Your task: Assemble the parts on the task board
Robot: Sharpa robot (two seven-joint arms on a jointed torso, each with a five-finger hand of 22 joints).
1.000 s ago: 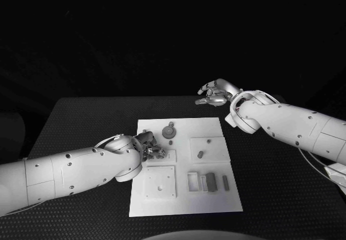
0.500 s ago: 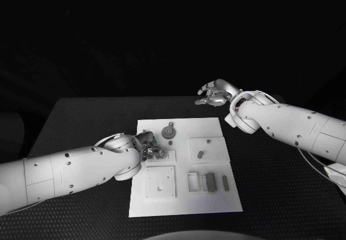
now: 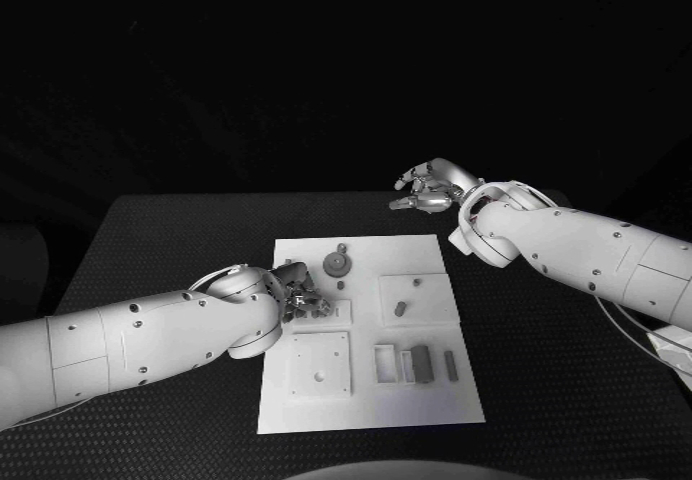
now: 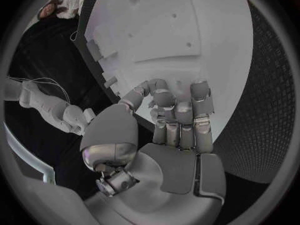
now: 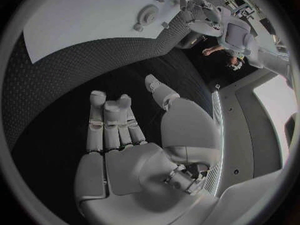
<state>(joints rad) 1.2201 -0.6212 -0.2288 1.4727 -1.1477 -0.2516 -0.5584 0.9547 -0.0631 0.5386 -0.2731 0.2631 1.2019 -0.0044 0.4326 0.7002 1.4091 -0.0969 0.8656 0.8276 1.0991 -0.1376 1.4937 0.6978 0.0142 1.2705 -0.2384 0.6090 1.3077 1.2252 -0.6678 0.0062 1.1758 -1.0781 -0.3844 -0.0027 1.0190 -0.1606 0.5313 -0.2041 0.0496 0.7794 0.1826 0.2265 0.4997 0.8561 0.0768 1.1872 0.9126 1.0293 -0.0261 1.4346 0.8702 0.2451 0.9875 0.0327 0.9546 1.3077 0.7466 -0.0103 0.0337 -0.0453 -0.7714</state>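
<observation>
On the black table [image 3: 173, 230] lies the white task board [image 3: 368, 390]; no writing is legible. The left hand [image 3: 299, 293] is curled over it, its hold unclear; the right hand [image 3: 427, 187] is held empty, fingers apart.

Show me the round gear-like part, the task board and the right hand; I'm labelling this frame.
Round gear-like part [image 3: 336, 265]: head view, its disc centre.
Task board [image 3: 368, 405]: head view, bare near edge.
Right hand [image 3: 423, 189]: head view, middle of the hand.

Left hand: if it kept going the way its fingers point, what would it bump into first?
Probably the task board itself. The left hand hangs over it with its fingers aimed at the white surface. Whether a small part lies under the fingertips can't be told.
</observation>
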